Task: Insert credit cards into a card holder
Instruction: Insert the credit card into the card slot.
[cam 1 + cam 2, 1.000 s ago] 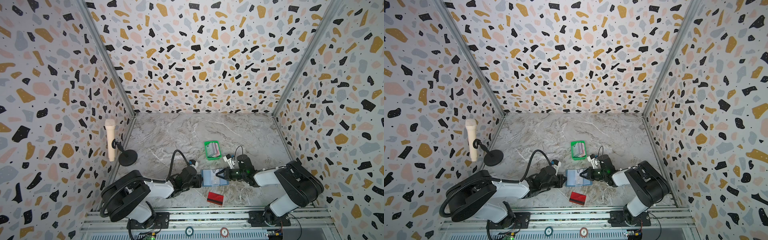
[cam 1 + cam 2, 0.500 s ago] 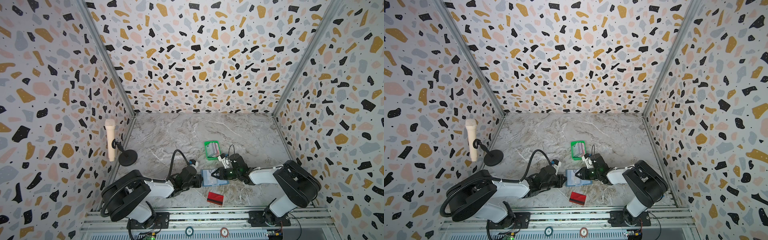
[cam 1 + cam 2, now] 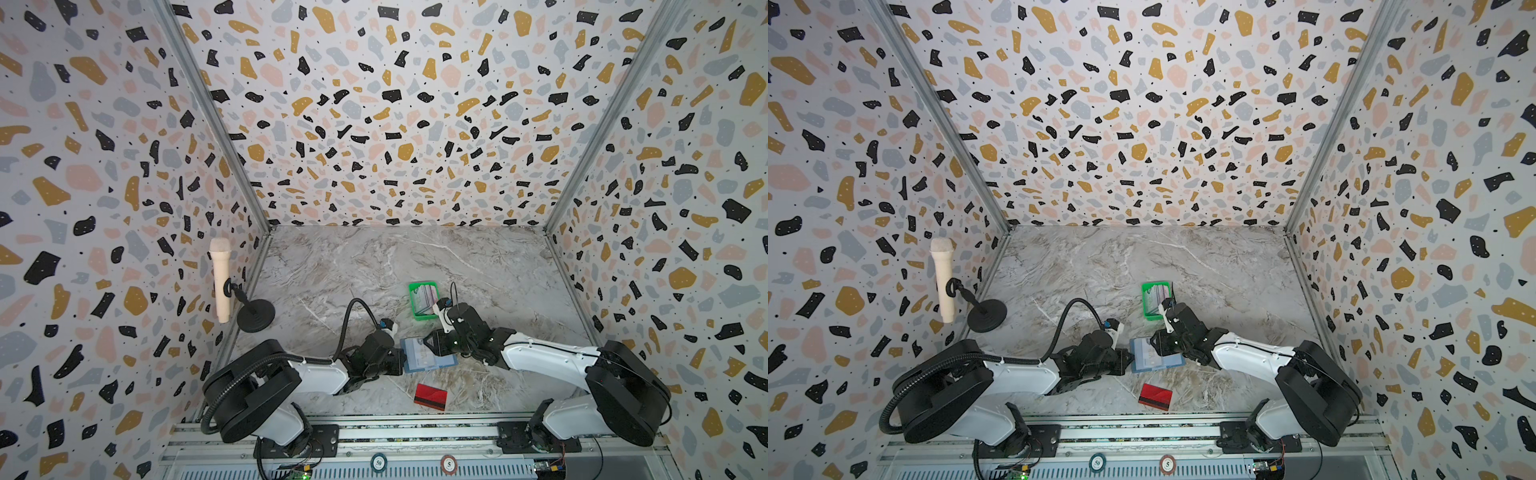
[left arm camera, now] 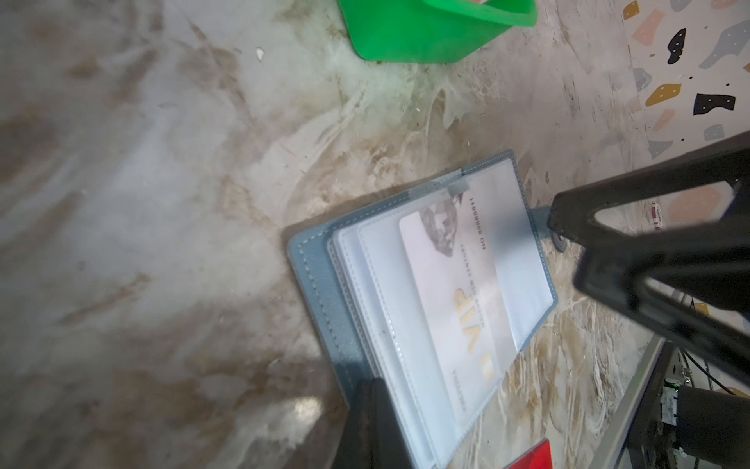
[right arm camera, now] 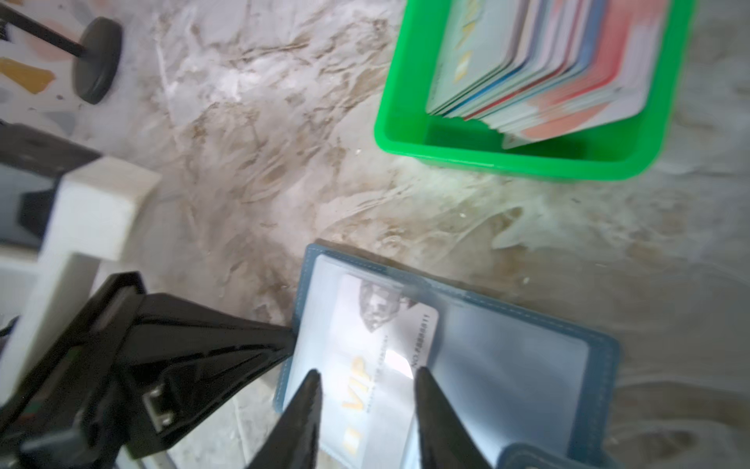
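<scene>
The dusty-blue card holder (image 3: 428,354) lies open and flat on the marble table (image 3: 353,266), toward the near edge and roughly midway between left and right. A white card (image 4: 458,292) with gold VIP lettering shows through its top clear sleeve, toward the holder's left side; whether it is fully seated cannot be told. The left gripper (image 3: 401,355) reaches in from the left, its jaws closed on the holder's left edge and pinning it to the table. The right gripper (image 5: 367,377) comes in from the right with its fingers (image 5: 312,406) a narrow gap apart. Their tips are poised over the white card and nothing is clamped between them. A red card with a dark stripe (image 3: 430,397) lies flat just nearer than the holder, apart from it and close to the front rail. Beyond the holder, on the far side of the right gripper, stands a green tray (image 5: 406,150). In it is a stack of mixed-colour cards (image 5: 527,73) leaning on edge. By the left wall a cream microphone (image 3: 219,278) sits on a black stand, well apart from everything else.
</scene>
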{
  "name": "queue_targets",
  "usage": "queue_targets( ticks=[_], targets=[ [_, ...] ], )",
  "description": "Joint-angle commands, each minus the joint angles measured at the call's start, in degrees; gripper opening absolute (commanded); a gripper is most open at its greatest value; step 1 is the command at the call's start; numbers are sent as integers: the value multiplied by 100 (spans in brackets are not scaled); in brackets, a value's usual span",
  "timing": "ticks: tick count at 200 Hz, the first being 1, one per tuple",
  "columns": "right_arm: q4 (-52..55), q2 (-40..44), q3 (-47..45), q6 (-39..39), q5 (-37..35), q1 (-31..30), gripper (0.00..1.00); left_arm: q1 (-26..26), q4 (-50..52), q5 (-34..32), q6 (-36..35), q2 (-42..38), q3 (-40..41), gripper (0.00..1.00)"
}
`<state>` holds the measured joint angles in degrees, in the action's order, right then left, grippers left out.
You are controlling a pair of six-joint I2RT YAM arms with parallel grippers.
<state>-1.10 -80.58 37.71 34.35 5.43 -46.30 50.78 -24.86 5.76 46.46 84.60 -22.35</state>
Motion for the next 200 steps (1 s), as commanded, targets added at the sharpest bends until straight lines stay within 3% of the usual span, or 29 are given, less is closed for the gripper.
queue_targets(
  ticks=[1, 54, 141, 200],
  targets=[
    [730, -93, 258, -420, -1071, -132, 25, -5, 227, 101, -145, 82, -50, 0],
    [797, -635, 443, -498, -953, -133, 12, -8, 219, 68, -167, 141, -55, 0],
    [379, -757, 239, -215, -216, -501, 8, -60, 79, 179, -103, 317, 2, 0],
    [231, -526, 139, -59, -176, -657, 8, -167, 175, 136, -54, 123, 119, 0]
  ],
)
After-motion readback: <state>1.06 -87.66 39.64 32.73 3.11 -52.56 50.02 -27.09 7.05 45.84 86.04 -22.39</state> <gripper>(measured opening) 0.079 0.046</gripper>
